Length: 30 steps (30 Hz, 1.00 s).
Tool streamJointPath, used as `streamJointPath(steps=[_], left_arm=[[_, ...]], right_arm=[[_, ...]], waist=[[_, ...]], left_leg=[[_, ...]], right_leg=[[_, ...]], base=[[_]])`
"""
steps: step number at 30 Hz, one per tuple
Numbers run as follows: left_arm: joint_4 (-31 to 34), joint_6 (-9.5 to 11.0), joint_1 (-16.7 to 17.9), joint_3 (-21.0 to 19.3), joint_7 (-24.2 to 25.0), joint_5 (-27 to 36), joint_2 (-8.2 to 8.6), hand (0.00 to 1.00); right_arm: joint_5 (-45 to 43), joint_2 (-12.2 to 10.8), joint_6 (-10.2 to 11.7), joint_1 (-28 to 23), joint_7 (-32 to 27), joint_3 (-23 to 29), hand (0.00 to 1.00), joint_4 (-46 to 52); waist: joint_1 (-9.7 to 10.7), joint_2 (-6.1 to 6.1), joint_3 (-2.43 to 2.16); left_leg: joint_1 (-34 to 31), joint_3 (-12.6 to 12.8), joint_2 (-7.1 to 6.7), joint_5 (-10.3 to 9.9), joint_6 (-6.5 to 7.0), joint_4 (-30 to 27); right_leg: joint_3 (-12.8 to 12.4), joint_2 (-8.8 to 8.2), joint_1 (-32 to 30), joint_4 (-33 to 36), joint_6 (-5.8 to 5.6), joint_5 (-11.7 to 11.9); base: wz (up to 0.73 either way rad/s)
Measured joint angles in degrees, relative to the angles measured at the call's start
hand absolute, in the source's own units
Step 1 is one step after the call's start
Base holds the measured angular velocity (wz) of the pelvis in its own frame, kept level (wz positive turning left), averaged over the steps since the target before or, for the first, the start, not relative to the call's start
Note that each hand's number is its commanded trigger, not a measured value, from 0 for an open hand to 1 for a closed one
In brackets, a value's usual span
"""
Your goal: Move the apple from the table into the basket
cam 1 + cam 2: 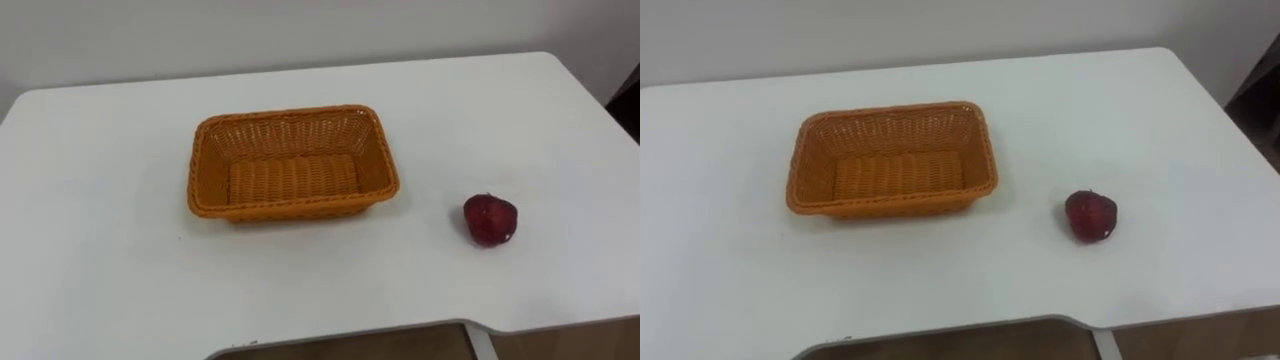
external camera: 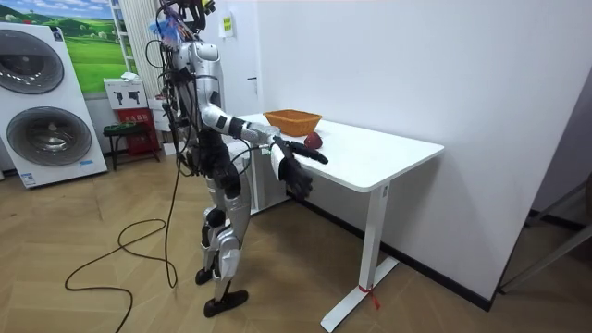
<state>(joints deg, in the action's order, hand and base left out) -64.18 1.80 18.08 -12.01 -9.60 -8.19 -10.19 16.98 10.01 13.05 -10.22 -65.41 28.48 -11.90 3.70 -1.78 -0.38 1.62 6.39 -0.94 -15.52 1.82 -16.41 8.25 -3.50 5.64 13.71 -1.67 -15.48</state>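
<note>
Standing at the near edge of the white worktop (image 1: pixel 100 280), right hand (image 2: pixel 312 154) held out low over that edge, left hand (image 2: pixel 296 178) lower, just before it; nothing seen in either, both fully open. A little further in, toward the right: dark red glossy apple (image 1: pixel 490 220), resting alone on the bare surface. Probably light, firm, smooth, a bit slippery and ready to roll; best taken from above across the widest part, gently enough not to bruise. Plenty of free room around it; only mind the front cut-out and the right edge. Further, left of centre: empty rectangular orange wicker basket (image 1: pixel 292 165), low-walled, open on top. Beyond, pale wall (image 1: pixel 300 30).
</note>
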Motion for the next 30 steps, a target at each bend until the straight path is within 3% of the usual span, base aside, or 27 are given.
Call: streamJointPath(steps=[4,13,20,30], left_arm=[[-0.5,0.0,-0.2,1.6,0.1,-0.3,-0.05,0.0],[-0.3,0.0,-1.7,4.3,0.3,-1.4,-0.04,0.0],[-0.6,0.0,-3.3,6.7,1.4,-1.3,-0.15,0.0],[0.1,0.0,-3.5,6.7,3.1,-1.4,-0.35,0.0]], right_arm=[[-13.3,0.9,0.2,0.0,0.0,-3.1,0.0,4.4],[-24.8,1.1,0.1,-0.1,6.7,-14.6,0.0,7.0],[-24.8,1.1,0.0,-0.2,15.0,-22.9,0.0,6.9],[-24.2,1.3,-0.1,-0.2,26.0,-27.0,0.0,6.8]], waist=[[-1.6,-0.35,0.08],[-4.1,-0.99,0.5],[-5.3,-0.71,0.83],[-5.6,-0.53,0.62]], left_leg=[[0.9,0.2,0.0,0.4,-0.17,1.1],[0.9,-0.1,0.19,0.5,-0.29,1.1],[0.7,-0.4,0.19,0.5,-0.3,1.1],[0.7,-1.1,0.14,0.5,-0.3,1.1]], right_leg=[[-0.2,0.05,0.3,-0.1,0.08,0.1],[0.0,0.2,0.4,-0.3,0.28,0.2],[0.4,0.29,0.8,-1.3,0.26,0.7],[1.2,0.34,1.4,-2.1,0.26,0.7]], base=[[-0.03],[0.0],[0.01],[0.03]])
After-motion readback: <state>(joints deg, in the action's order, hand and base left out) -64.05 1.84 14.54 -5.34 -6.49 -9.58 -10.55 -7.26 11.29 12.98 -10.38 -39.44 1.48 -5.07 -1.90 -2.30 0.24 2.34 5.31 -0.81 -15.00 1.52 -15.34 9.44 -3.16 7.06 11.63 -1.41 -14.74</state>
